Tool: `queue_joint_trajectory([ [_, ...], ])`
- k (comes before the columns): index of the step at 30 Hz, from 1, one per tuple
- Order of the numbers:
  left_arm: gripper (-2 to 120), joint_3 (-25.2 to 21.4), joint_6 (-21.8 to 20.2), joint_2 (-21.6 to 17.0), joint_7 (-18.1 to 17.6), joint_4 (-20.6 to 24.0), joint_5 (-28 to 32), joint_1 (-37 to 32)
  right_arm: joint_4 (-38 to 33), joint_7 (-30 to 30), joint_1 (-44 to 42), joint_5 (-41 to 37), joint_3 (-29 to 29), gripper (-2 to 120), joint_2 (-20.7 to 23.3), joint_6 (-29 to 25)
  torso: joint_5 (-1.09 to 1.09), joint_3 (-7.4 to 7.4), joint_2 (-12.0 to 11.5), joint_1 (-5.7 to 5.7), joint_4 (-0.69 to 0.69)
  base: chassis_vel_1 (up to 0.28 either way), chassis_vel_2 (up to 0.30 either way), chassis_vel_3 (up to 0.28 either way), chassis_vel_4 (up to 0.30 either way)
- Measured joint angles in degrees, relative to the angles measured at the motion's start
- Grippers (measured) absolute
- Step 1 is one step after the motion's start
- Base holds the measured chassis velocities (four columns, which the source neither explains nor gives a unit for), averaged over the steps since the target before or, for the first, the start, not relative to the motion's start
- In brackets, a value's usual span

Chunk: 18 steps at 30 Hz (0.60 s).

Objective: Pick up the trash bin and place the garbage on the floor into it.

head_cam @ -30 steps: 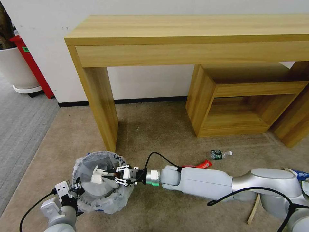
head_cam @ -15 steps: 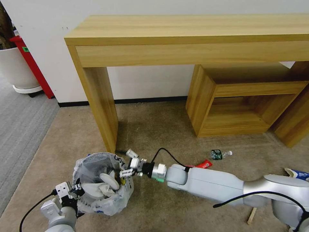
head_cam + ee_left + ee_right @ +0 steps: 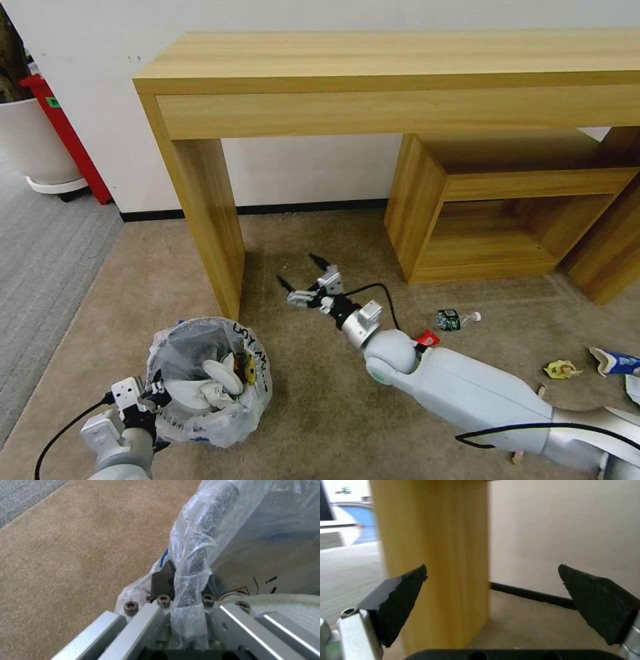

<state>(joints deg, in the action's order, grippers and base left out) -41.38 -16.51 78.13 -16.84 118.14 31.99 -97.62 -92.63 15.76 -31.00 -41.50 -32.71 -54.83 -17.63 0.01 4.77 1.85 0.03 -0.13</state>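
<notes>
Beige floor (image 3: 133, 280): left claw (image 3: 155, 395) grips trash bin (image 3: 207, 380).

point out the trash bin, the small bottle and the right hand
trash bin (image 3: 200, 347): head view, on the bag-covered rim.
bottle (image 3: 451, 319): head view, on its green label.
right hand (image 3: 303, 269): head view, midway between its open fingertips.

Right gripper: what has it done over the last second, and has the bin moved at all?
The right gripper released a white slipper into the trash bin, then swung out and away toward the desk leg; it now hangs open and empty above the floor. The left gripper stays clamped on the bin's rim, and the bin has barely shifted. The bottle and red wrapper lie where they were.
</notes>
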Motion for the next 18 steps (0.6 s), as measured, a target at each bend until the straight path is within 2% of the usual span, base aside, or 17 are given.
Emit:
queue_joint_trajectory([
  [6,0,0.17,0.04,-0.11,0.02,-0.12,-0.03,-0.06,-3.80,7.67,-4.06,-6.21,8.43,100,2.66,6.38,-0.01,0.00,0.00,0.00,0.00,0.000,0.000,0.000,0.000],
  [7,0,0.17,0.04,-0.11,0.02,-0.12,-0.03,-0.06,-3.80,7.67,-4.06,-6.21,8.43,100,2.66,6.38,-0.01,0.00,0.00,0.00,0.00,0.000,0.000,0.000,0.000],
  [11,0,0.28,0.09,-0.04,0.06,-0.35,-0.09,0.21,-4.14,16.61,-6.30,-12.26,12.64,100,2.60,13.36,-0.01,0.00,0.00,0.00,0.00,0.000,0.000,0.000,0.000],
  [17,0,0.17,0.10,-0.03,0.07,-0.47,-0.04,0.34,-3.50,23.82,-9.28,-16.38,15.76,100,1.60,19.43,-0.01,0.00,0.00,0.00,0.01,0.000,0.000,0.000,0.000],
  [18,0,0.03,0.11,-0.10,0.07,-0.47,0.02,0.33,-3.03,26.74,-10.72,-17.47,17.05,100,1.21,21.24,-0.01,0.00,0.00,0.00,0.00,0.000,0.000,0.000,0.000],
])
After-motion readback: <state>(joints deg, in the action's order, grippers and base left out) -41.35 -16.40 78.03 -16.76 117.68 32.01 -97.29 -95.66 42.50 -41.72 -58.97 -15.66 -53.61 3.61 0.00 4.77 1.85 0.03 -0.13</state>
